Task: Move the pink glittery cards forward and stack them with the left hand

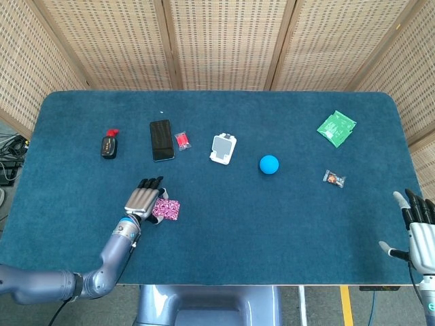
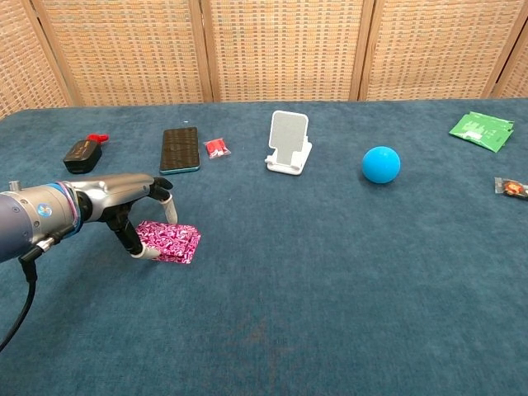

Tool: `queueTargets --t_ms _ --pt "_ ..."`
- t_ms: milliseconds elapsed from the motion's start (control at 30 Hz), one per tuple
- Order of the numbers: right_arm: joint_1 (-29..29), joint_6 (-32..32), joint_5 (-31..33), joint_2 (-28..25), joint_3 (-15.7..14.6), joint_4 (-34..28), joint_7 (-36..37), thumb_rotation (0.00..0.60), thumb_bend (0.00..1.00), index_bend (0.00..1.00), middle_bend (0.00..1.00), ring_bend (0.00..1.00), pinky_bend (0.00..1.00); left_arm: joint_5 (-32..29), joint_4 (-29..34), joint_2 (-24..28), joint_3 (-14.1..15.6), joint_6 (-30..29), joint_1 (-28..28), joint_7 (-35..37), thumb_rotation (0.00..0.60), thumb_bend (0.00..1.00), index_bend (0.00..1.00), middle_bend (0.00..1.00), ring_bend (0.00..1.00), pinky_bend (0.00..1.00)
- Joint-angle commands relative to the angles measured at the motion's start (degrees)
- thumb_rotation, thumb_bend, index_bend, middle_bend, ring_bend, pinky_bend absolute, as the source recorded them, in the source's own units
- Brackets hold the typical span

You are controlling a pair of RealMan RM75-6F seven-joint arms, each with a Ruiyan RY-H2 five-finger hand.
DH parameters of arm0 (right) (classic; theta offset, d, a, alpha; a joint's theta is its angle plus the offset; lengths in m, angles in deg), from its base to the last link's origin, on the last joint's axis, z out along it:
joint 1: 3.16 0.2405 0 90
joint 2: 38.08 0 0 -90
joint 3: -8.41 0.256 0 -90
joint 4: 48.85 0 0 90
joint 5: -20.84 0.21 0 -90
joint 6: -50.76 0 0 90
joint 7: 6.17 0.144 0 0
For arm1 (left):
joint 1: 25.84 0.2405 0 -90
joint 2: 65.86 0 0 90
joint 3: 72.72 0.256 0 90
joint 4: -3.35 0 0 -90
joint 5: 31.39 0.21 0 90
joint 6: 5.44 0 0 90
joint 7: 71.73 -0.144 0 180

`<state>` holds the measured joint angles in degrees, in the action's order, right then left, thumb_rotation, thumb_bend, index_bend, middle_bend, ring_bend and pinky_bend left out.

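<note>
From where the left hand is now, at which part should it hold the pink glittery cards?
Probably the near-left edge of the pink glittery cards, from above: they lie flat on the table, and the left hand already has fingers there.

Chest view. Left hand (image 2: pixel 132 205) reaches in from the left edge, palm down over the near-left part of the blue table (image 2: pixel 330 289). Fingertips (image 2: pixel 142 250) rest at the left edge of the pink glittery cards (image 2: pixel 169 241), which lie flat (how many cards, cannot tell). Far row, left to right: black key fob (image 2: pixel 82 151) with red tag, dark phone (image 2: pixel 181 148), small red packet (image 2: pixel 217 148) just beside it, white phone stand (image 2: pixel 289 142), blue ball (image 2: pixel 381 164). Green packet (image 2: pixel 481 129) far right; small candy wrapper (image 2: pixel 513 187) cut by the right edge.
</note>
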<state>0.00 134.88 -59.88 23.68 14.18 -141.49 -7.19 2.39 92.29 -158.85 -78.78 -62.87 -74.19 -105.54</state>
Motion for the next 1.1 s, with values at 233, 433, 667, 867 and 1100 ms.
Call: queueTargets --t_ms 233,433,667,867,1100 --pt "-0.01 -0.06 -0.10 -0.08 -0.07 -0.01 0.12 0.600 0.00 0.00 0.00 0.00 0.00 -1.31 -0.19 -0.95 -0.52 -0.60 -0.20 -1.11 0.600 0.27 0.54 0.00 0.00 0.00" --pt "-0.06 0.01 -0.09 -0.17 -0.05 -0.09 0.28 0.600 0.00 0.00 0.00 0.00 0.00 -1.32 0.20 -1.03 -0.73 -0.86 -0.28 -1.58 0.600 0.27 0.48 0.00 0.00 0.00" --pt "-0.14 0.12 -0.22 -0.28 -0.09 -0.15 0.48 0.600 0.00 0.00 0.00 0.00 0.00 -1.39 0.42 -0.96 -0.77 -0.88 -0.25 -1.91 0.600 0.27 0.46 0.00 0.00 0.00" --pt "-0.19 0.19 -0.27 -0.41 -0.08 -0.23 0.65 0.600 0.00 0.00 0.00 0.00 0.00 -1.46 0.76 -0.51 -0.67 -0.68 -0.22 -2.17 0.600 0.26 0.45 0.00 0.00 0.00" --pt "-0.22 0.22 -0.33 -0.50 -0.11 -0.34 0.70 0.600 0.00 0.00 0.00 0.00 0.00 -0.91 1.25 -0.03 -0.74 -0.21 -0.12 -1.67 0.600 0.24 0.38 0.00 0.00 0.00"
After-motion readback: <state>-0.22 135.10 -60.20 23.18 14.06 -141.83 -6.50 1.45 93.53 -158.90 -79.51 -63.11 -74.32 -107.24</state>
